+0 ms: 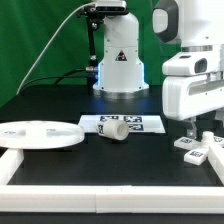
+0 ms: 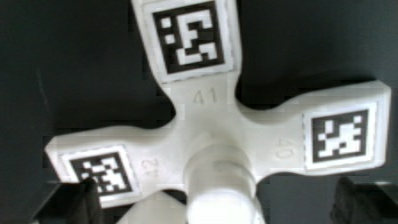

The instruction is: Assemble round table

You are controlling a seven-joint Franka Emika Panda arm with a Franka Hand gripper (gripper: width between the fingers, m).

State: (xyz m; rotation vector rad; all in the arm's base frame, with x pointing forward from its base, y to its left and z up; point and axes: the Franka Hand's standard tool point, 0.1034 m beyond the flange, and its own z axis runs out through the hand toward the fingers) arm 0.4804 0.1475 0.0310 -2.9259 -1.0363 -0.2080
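Widest thing on the black table [image 1: 60,165] is the large round white plastic disc [image 1: 40,133]. It lies flat at the exterior view's left, across the far end of the left white border rail [image 1: 100,205]. Next to it sits the marker board [image 1: 135,122], mid-table. The short thick white cylinder leg [image 1: 113,130] lies on its side at the board's near edge, with its axis running roughly across the view.

Now over to the exterior view's right, where the action is. The small white cross-shaped foot [image 1: 200,148] rests on the table, tags up, well apart from the disc and the leg. The gripper [image 1: 197,130] hangs directly above it, pointing straight down.

The wrist view confirms the line-up. The foot [image 2: 222,120] fills the picture, its lobes spread flat. The raised central stub falls right between the dark fingers [image 2: 80,198], so the gripper [image 2: 222,200] is centred on it. The jaws stand spread wide, with nothing between them but air around the stub.

I judge a straight descent and a close is all this calls for. The cross has no long axis to match, but the fingers must drop between the lobes, not onto one. Nothing else crowds the foot, but the right rail's end sits right against it.
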